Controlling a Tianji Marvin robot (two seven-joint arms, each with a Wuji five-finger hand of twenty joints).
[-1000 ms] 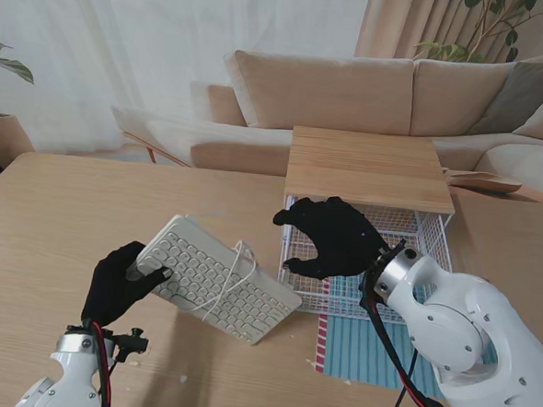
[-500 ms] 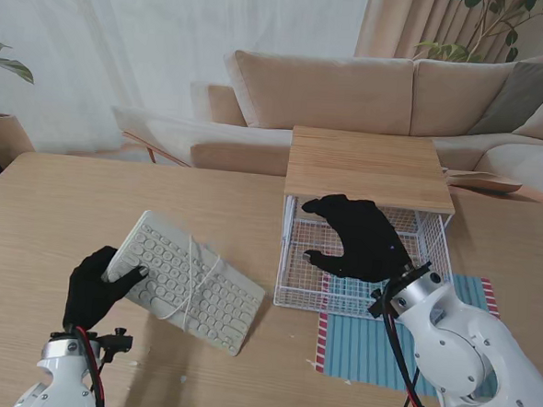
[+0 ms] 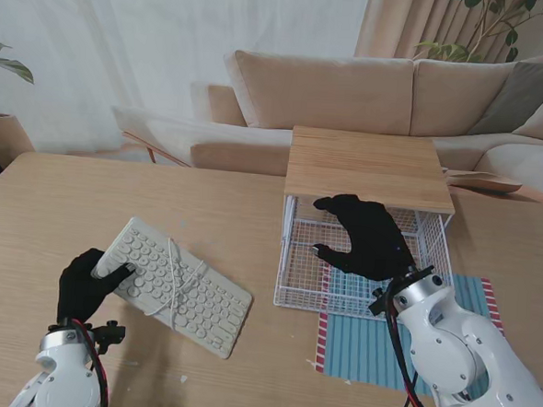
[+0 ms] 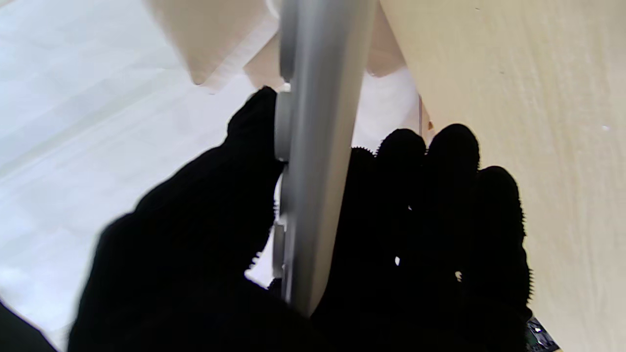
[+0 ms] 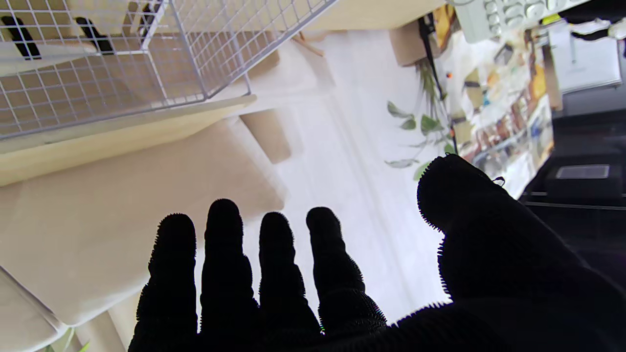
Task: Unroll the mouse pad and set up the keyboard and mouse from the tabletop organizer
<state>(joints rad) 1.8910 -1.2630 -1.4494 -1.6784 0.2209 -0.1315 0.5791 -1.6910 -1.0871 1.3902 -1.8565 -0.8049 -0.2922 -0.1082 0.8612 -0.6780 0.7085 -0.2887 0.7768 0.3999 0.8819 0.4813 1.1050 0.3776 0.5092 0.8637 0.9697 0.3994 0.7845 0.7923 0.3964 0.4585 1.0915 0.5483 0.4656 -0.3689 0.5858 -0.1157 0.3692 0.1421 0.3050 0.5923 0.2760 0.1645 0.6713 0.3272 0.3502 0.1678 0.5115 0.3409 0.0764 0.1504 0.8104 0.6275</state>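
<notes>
The left robot hand (image 3: pixel 89 285) grips the keyboard (image 3: pixel 176 285) by its left end, long axis slanting rightward toward me. The right robot hand (image 3: pixel 369 237), fingers spread and empty, hangs before the wire organizer (image 3: pixel 296 277).

Two white arms, black-gloved five-finger hands.
Left hand (image 3: pixel 87 284) and right hand (image 3: pixel 369 237) wore fuzzy black knit gloves. Glossy white arm shells, silver wrist collars (image 3: pixel 411 286). Red and black cables (image 3: pixel 399 354) ran along the forearms; a small black bracket (image 3: pixel 109 334) sat at the left wrist.
</notes>
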